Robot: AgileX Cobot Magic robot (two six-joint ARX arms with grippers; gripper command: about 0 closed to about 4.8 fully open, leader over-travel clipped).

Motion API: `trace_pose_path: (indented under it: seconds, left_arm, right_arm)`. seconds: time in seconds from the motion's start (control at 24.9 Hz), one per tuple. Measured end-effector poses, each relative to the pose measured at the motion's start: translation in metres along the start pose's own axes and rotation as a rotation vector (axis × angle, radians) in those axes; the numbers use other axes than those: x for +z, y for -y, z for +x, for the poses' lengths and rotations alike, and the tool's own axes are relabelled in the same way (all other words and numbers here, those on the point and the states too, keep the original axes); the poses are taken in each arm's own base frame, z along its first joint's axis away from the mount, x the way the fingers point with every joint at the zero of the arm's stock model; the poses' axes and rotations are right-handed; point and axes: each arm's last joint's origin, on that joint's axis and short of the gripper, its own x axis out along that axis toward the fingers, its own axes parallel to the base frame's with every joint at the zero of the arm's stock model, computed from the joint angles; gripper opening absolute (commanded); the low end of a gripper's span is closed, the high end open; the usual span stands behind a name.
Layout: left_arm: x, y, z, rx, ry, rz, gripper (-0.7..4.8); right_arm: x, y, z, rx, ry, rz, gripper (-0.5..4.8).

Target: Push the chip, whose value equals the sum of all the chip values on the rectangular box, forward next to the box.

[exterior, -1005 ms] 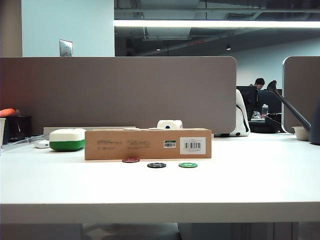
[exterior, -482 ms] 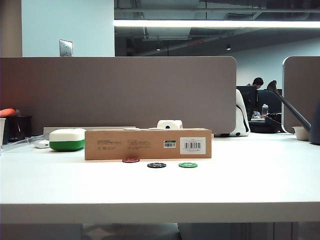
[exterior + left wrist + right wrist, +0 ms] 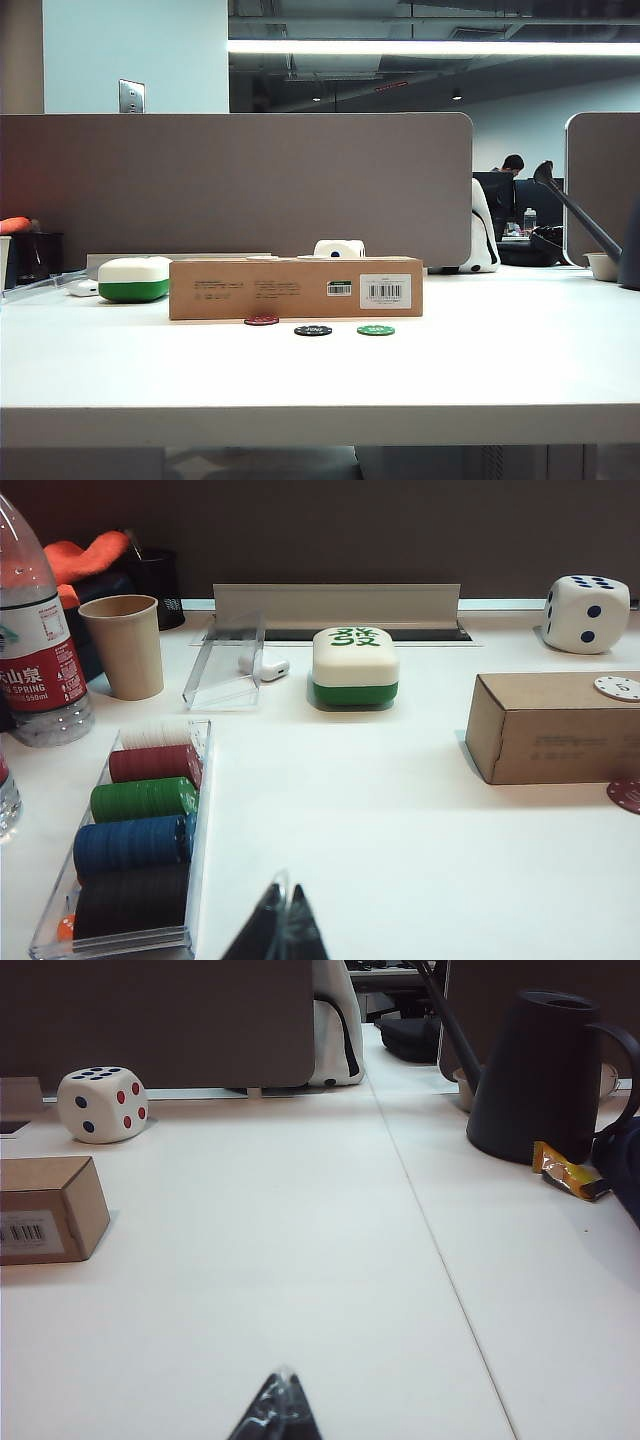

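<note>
In the exterior view the rectangular box [image 3: 296, 288] sits left of centre on the white table [image 3: 500, 360], its barcode label facing the camera. The chip [image 3: 261, 320], dark red, lies flat just in front of the box's lower edge, apparently touching or nearly so. A black chip [image 3: 313, 330] and a green chip [image 3: 376, 330] lie in a row to its right, a little nearer the camera and apart from the box. A white-and-green case [image 3: 134, 279] rests just left of the box, and a white die [image 3: 339, 248] shows behind it. Neither arm appears in this view. In the left wrist view the left gripper [image 3: 276, 928] shows at the bottom centre with its dark tips pressed together, holding nothing, beside a clear tray of stacked chips [image 3: 135, 840]; the box end and the chip's edge lie at the right side. In the right wrist view the right gripper [image 3: 276, 1410] shows at the bottom centre, tips likewise together and empty, above bare table, with a black pitcher [image 3: 540, 1075] at the upper right.
</note>
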Motion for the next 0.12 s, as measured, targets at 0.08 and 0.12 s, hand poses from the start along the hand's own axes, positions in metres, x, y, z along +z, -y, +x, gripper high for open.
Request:
trace_pose_path:
  seconds: [0.08, 0.12]
  left_arm:
    - [0.0, 0.0, 0.0, 0.0, 0.0, 0.0, -0.05]
    - [0.0, 0.0, 0.0, 0.0, 0.0, 0.0, -0.05]
  right_arm:
    - [0.0001, 0.0, 0.0, 0.0, 0.0, 0.0, -0.04]
    - [0.0001, 0.0, 0.0, 0.0, 0.0, 0.0, -0.04]
